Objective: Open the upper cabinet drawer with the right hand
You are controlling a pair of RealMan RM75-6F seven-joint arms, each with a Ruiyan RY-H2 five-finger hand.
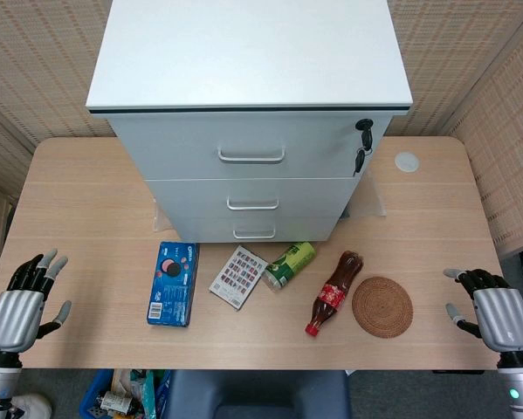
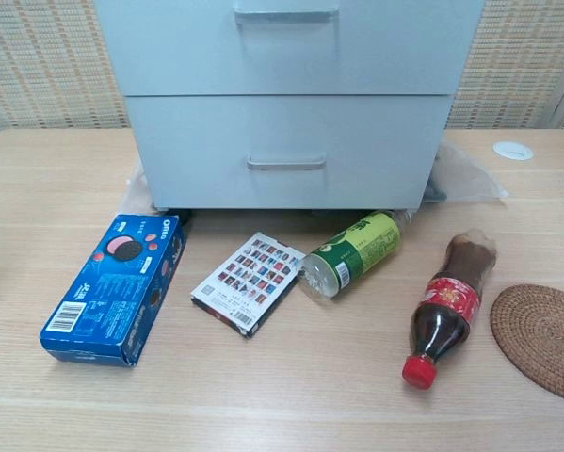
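Note:
A white cabinet [image 1: 244, 61] stands at the back middle of the table. Its upper drawer [image 1: 244, 144] is closed, with a metal handle [image 1: 251, 157] across its front and keys [image 1: 362, 144] hanging at its right end. My right hand [image 1: 497, 312] rests at the table's front right edge, fingers apart, holding nothing, far from the handle. My left hand [image 1: 21, 305] sits at the front left edge, fingers spread and empty. In the chest view I see the drawer fronts, two handles [image 2: 285, 14] and the things on the table; neither hand shows there.
In front of the cabinet lie a blue cookie box [image 1: 174, 284], a card pack [image 1: 239, 277], a green bottle [image 1: 289, 264], a cola bottle [image 1: 335, 292] and a woven coaster [image 1: 382, 305]. A white disc [image 1: 407, 161] sits at the back right.

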